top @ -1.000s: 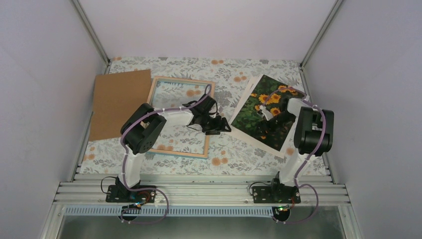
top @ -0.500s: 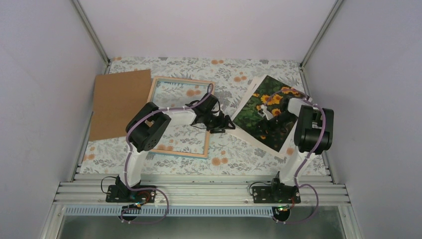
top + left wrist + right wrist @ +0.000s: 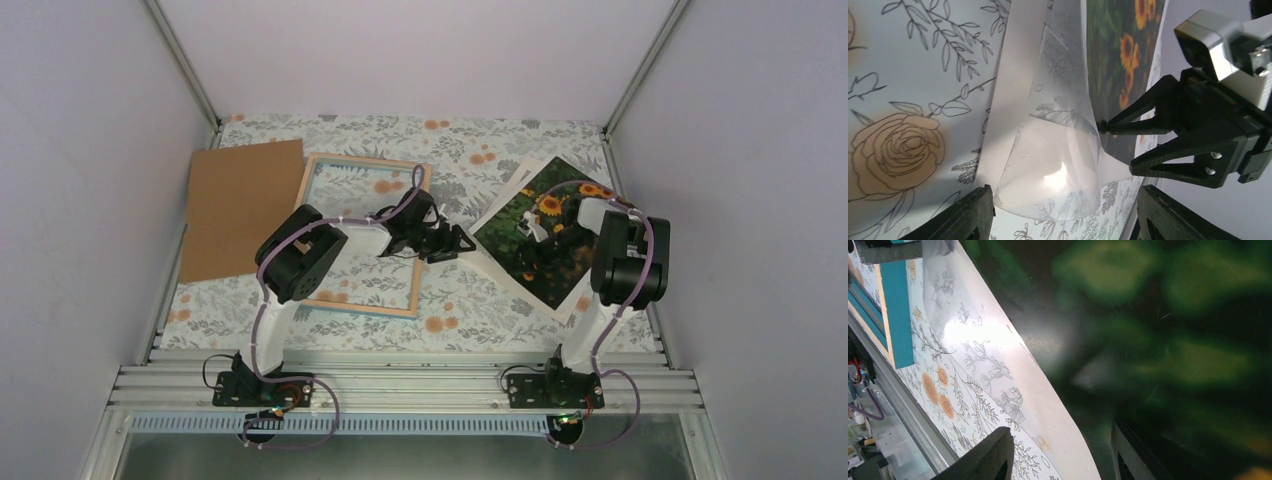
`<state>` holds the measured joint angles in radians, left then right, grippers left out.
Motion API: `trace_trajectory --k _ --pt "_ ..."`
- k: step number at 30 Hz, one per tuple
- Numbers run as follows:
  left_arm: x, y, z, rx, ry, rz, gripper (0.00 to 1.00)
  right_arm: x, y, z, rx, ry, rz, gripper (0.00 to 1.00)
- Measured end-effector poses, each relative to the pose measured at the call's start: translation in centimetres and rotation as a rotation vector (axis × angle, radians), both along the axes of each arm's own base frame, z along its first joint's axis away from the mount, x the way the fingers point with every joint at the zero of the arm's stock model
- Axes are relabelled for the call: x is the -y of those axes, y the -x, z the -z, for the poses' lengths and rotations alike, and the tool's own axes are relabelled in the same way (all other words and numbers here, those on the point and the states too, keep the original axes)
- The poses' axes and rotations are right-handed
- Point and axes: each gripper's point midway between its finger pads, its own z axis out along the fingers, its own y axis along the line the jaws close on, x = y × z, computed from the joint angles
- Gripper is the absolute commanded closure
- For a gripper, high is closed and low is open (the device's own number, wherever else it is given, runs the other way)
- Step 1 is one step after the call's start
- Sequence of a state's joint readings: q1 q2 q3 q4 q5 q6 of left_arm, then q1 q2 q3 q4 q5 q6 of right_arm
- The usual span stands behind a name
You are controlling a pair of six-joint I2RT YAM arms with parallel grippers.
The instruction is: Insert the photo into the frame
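Jaws wide and empty, my left gripper [image 3: 450, 244] hangs over the floral-print table [image 3: 450, 310] in the narrow gap between the thin rectangular wood-and-teal picture frame [image 3: 362, 308], flat at centre left, and the glossy rectangular photo [image 3: 515, 262] of orange-yellow flowers on dark foliage, centre right. My right gripper [image 3: 1117, 146], jaws apart, meets the photo's upcurled white margin beside a clear curled sheet [image 3: 1058, 170]. The photo's right corner nears the right wall [image 3: 740, 250]; a flat brown board [image 3: 240, 205] sits upper left.
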<state>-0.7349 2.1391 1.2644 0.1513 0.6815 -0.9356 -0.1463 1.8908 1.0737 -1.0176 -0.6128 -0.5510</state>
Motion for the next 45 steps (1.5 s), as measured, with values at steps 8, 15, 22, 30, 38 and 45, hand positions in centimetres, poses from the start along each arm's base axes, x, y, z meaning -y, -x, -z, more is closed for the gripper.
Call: trace_trajectory --k 8,15,22,30,38,45 --pt "0.4 -0.5 -0.8 0.035 0.085 -0.027 0.33 0.0 0.0 0.0 0.001 0.001 0.000 0.49" --pt "1.3 -0.5 -2.9 0.078 0.195 -0.010 0.34 0.0 0.0 0.0 0.000 0.000 0.002 0.49" --pt "2.2 0.0 -5.0 0.093 0.285 0.014 0.44 0.0 0.0 0.0 0.001 -0.002 0.003 0.49" --pt "2.3 -0.5 -3.0 0.063 0.213 0.011 0.67 0.0 0.0 0.0 0.001 -0.002 0.003 0.49" --pt "2.0 -1.0 0.6 0.048 0.076 0.020 0.98 -0.1 -0.2 -0.3 0.010 -0.002 0.000 0.45" --pt "1.7 -0.8 -0.5 0.160 0.014 0.061 0.98 -0.1 -0.5 -0.7 0.019 0.007 -0.010 0.43"
